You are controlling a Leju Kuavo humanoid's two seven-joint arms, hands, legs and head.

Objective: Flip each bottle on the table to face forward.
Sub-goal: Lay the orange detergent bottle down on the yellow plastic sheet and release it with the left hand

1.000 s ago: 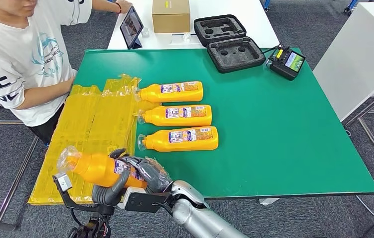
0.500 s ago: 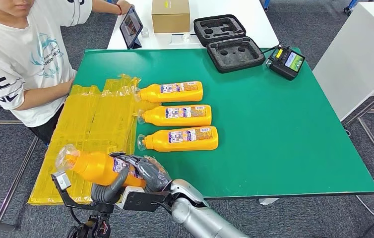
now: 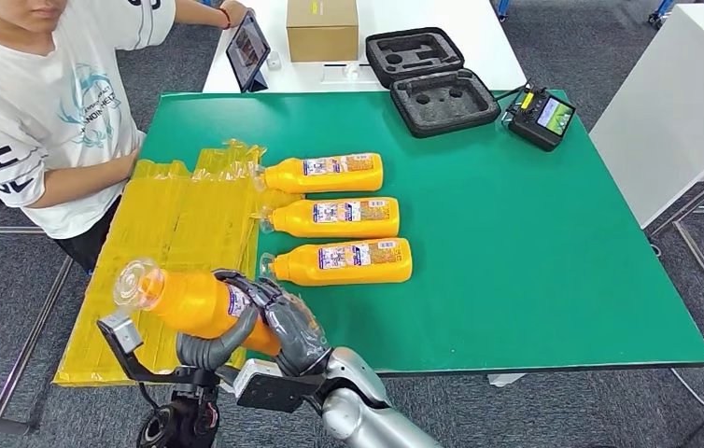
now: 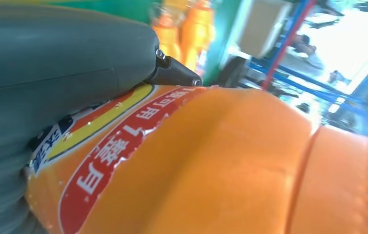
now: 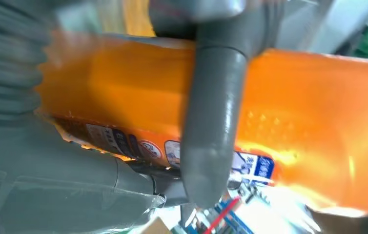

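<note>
An orange bottle (image 3: 190,301) with a clear-wrapped cap hangs over the table's front left corner, neck pointing left and a little up. Both hands hold it. My right hand (image 3: 285,327) wraps its dark fingers over the bottle's base end, and my left hand (image 3: 210,345) cups it from below. Up close, the left wrist view has the left hand (image 4: 50,73) pressed on the bottle (image 4: 211,161) beside its red label. A right-hand finger (image 5: 211,131) lies across the bottle (image 5: 309,112). Three more orange bottles (image 3: 325,173), (image 3: 334,217), (image 3: 344,261) lie in a column, labels up, necks left.
Yellow plastic wrapping (image 3: 171,233) covers the left of the green table (image 3: 535,252). A person (image 3: 40,103) stands at the left edge. Behind the table are a tablet (image 3: 247,49), a cardboard box (image 3: 322,28), an open foam case (image 3: 432,79) and a controller (image 3: 542,117).
Both hands have lifted the held bottle slightly, and its neck has tipped upward. The three lying bottles have not moved.
</note>
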